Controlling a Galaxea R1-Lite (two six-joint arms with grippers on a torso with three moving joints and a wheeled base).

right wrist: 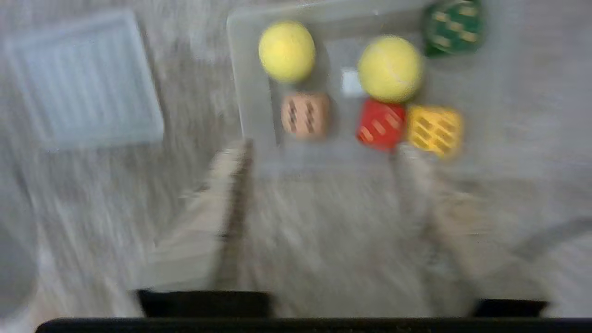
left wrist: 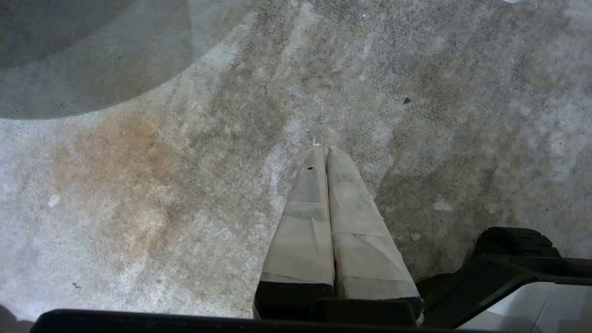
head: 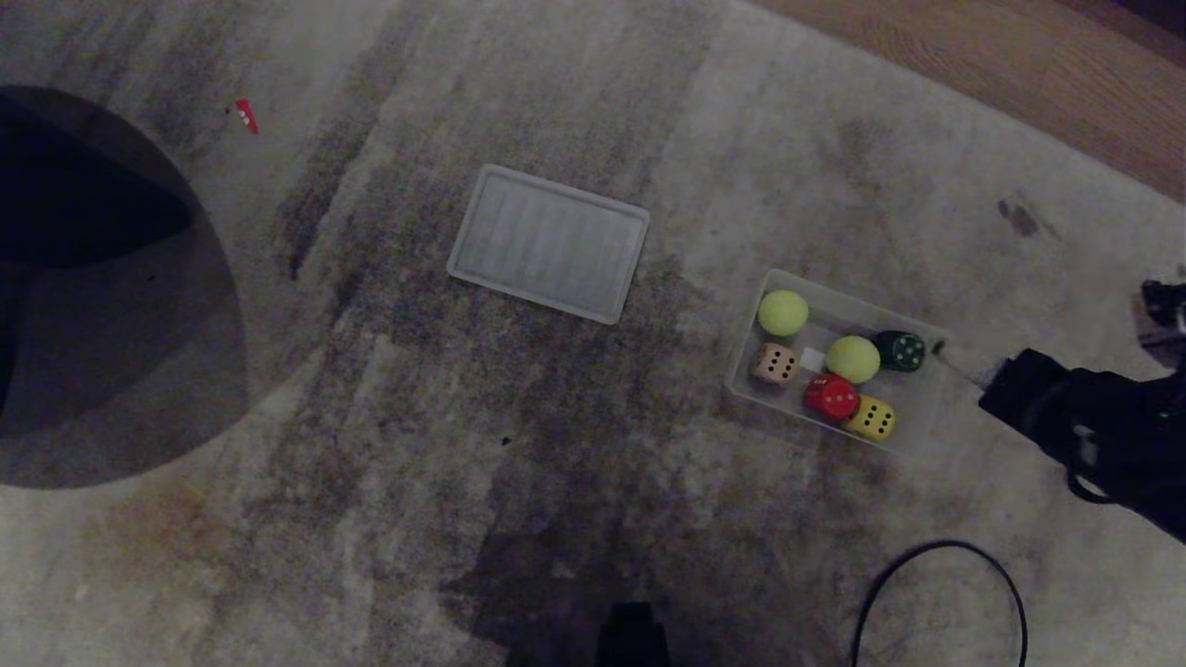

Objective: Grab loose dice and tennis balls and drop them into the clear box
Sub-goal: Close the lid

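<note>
Head view: high, looking steeply down on carpet [head: 574, 482]; clear box [head: 927, 421] right of centre, ribbed lid [head: 548, 243] mid-frame. Right wrist view: nearer, blurred, faces the same clear box [right wrist: 252, 92] and lid [right wrist: 83, 78] past its own fingers [right wrist: 217, 208]. Left wrist view: close over bare carpet [left wrist: 138, 185], shares that and the large grey round shape at left with the head view.
</note>
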